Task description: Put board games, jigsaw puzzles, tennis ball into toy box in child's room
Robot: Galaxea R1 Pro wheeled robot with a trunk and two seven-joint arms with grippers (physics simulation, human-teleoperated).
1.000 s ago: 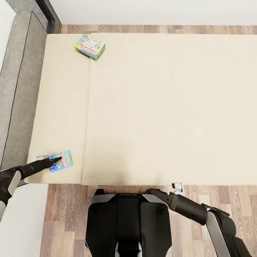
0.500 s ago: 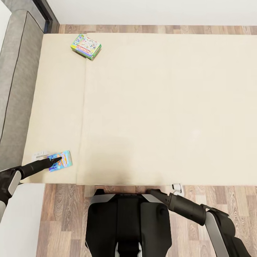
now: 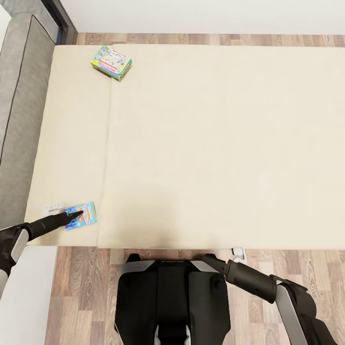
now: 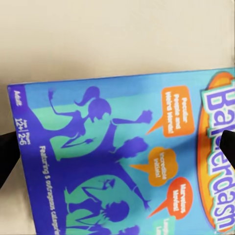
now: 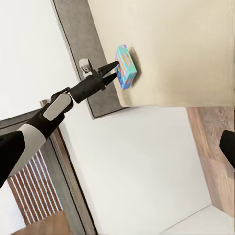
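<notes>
The blue board game (image 3: 81, 215) sits at the tip of my left gripper (image 3: 78, 214), just over the beige bed (image 3: 215, 143) near its front left corner. Its cover (image 4: 122, 161) lies between dark fingertips (image 4: 6, 156) at either side. In the right wrist view the left gripper (image 5: 115, 70) closes on the game's edge (image 5: 126, 66). A green-white board game (image 3: 111, 62) lies at the bed's far left. My right gripper (image 3: 207, 258) hangs open below the bed's front edge. The table, toy box, jigsaw puzzles and tennis ball are out of view.
A grey-brown headboard (image 3: 19, 120) runs along the bed's left side. Wooden floor (image 3: 287, 258) lies in front of the bed and behind it. A white surface (image 3: 28, 297) sits at the lower left, and a dark door frame (image 3: 60, 17) stands in the far left corner.
The camera has moved right, so the bed and the green-white game slid left in the picture. The blue game stayed at the left gripper's tip and now sits closer to the mattress seam.
</notes>
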